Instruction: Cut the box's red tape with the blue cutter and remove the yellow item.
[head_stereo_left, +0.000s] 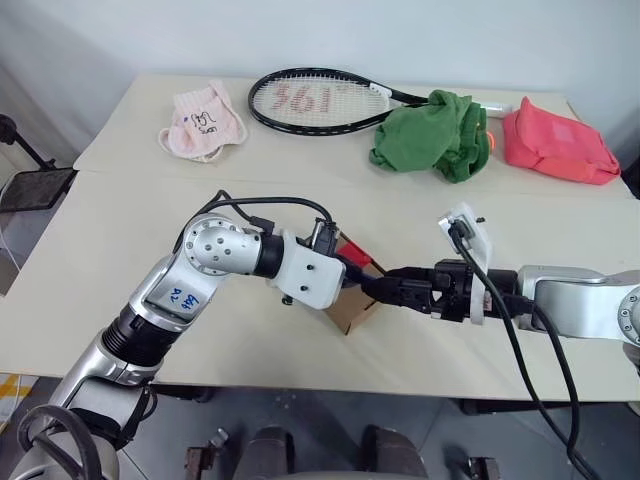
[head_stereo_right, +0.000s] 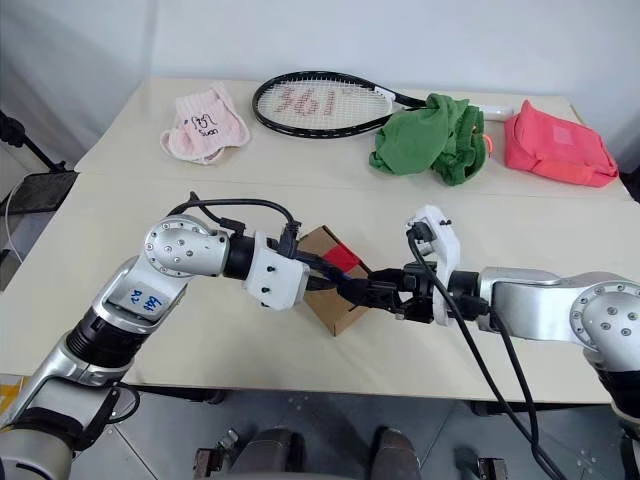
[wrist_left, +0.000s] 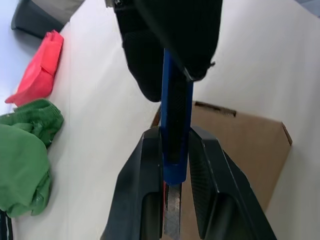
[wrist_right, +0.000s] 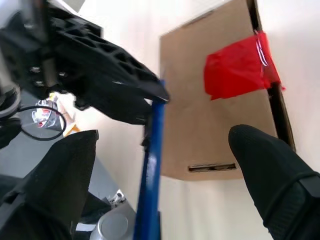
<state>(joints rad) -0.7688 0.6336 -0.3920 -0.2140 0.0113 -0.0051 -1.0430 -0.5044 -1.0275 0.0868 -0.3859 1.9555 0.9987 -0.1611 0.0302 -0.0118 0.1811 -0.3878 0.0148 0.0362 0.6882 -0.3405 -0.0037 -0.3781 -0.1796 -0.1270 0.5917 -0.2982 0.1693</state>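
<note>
The brown box (head_stereo_right: 335, 305) lies on the table near its front edge, with the red tape (wrist_right: 237, 70) across a flap seam. Above the box, my left gripper (wrist_left: 175, 135) is shut on the blue cutter (wrist_left: 176, 110), whose metal blade end lies back between the fingers. My right gripper (wrist_right: 162, 137) faces it from the right and is open. Its two fingers stand on either side of the cutter's (wrist_right: 152, 165) free end without touching it. In the head views both grippers meet over the box (head_stereo_left: 350, 305). The yellow item is hidden.
Along the table's far side lie a pink cloth (head_stereo_left: 205, 125), a black tennis racket (head_stereo_left: 320, 100), a green cloth (head_stereo_left: 435, 135) and a coral-pink pouch (head_stereo_left: 555, 145). The table's front edge (head_stereo_left: 300, 378) runs just below the box.
</note>
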